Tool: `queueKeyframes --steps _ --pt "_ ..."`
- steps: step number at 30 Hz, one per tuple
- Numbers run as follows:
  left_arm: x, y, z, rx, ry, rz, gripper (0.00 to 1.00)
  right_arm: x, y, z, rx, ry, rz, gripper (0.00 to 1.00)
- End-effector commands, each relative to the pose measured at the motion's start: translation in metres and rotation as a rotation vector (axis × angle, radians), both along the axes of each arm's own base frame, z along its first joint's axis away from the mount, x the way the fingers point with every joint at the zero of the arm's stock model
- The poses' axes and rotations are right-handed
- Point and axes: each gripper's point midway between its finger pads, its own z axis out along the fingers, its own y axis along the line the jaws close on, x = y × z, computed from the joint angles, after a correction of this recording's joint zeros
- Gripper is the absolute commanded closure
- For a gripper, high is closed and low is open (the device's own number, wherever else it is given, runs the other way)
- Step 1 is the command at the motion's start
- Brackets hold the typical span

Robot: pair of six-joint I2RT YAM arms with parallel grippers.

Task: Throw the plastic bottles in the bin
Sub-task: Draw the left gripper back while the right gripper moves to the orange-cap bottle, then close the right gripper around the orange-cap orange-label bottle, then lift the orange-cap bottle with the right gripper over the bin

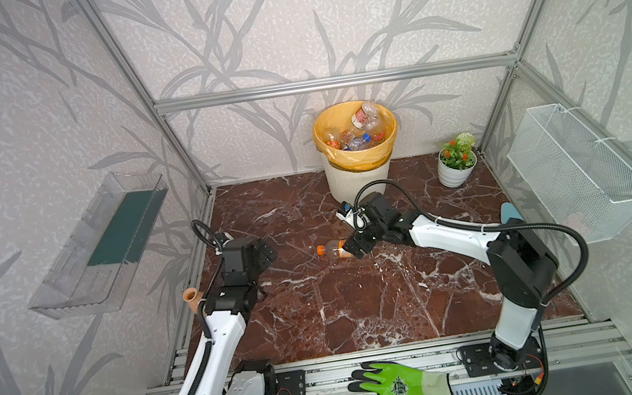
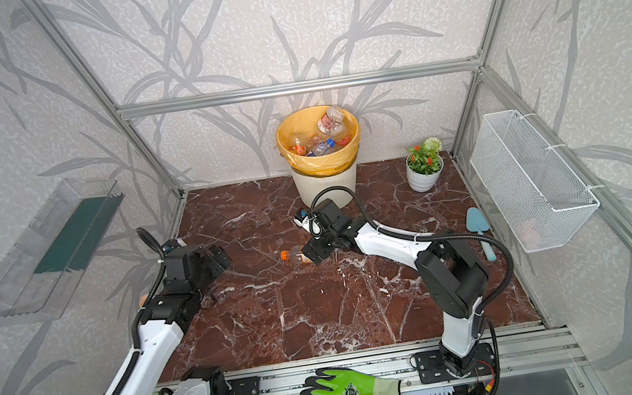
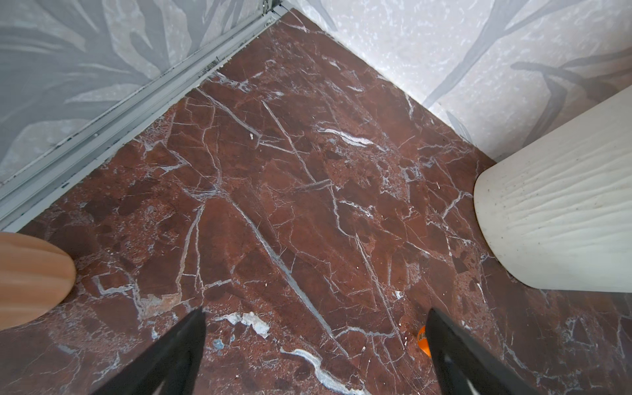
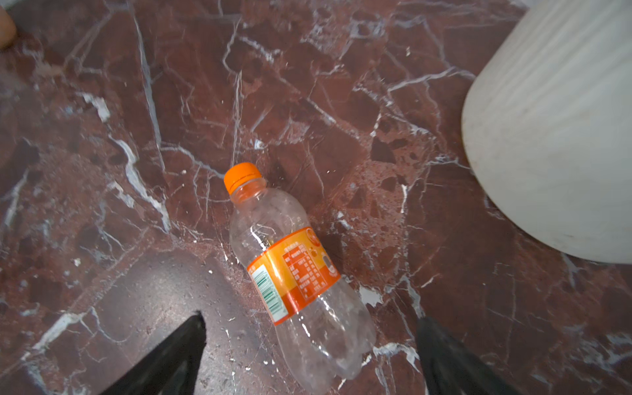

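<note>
Nearly done; bin (image 1: 358, 184) is stuffed with bottles (image 1: 369, 124); one orange-capped bottle (image 4: 294, 273) left on the surface (image 1: 363, 305); right jaws open right at it; left jaws open, empty.

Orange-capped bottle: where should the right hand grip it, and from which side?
Take the bottle across its body at the orange label, coming straight down. It lies flat on its side, cap pointing away, and the right hand hangs open over its base end, straddling it, so the round body should fit between the jaws.
</note>
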Motion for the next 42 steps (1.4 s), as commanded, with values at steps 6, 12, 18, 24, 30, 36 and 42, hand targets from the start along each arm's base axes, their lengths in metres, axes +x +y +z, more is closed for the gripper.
queueKeyframes --steps 6,12,18,24,30,36,42 --pt "-0.016 0.014 -0.006 -0.001 0.019 0.053 0.01 -0.001 0.01 -0.043 -0.239 -0.002 0.112 0.04" --pt "-0.016 0.016 -0.005 -0.005 0.007 0.054 0.01 0.001 0.02 -0.061 -0.371 -0.031 0.172 0.08" --pt "-0.015 0.016 -0.007 -0.016 0.013 0.055 0.01 -0.002 0.025 -0.081 -0.504 0.005 0.194 0.2" --pt "-0.015 0.017 -0.009 -0.025 0.014 0.063 0.01 -0.005 0.029 -0.07 -0.465 0.008 0.188 0.4" --pt "-0.016 0.017 -0.013 -0.038 0.016 0.07 0.01 -0.004 0.032 -0.021 -0.334 -0.068 0.119 0.48" --pt "-0.017 0.017 -0.016 -0.045 0.019 0.072 0.01 -0.005 0.025 0.055 -0.137 -0.204 0.028 0.5" --pt "-0.015 0.016 -0.02 -0.059 0.016 0.075 0.01 -0.008 -0.009 0.175 0.211 -0.493 -0.116 0.54"
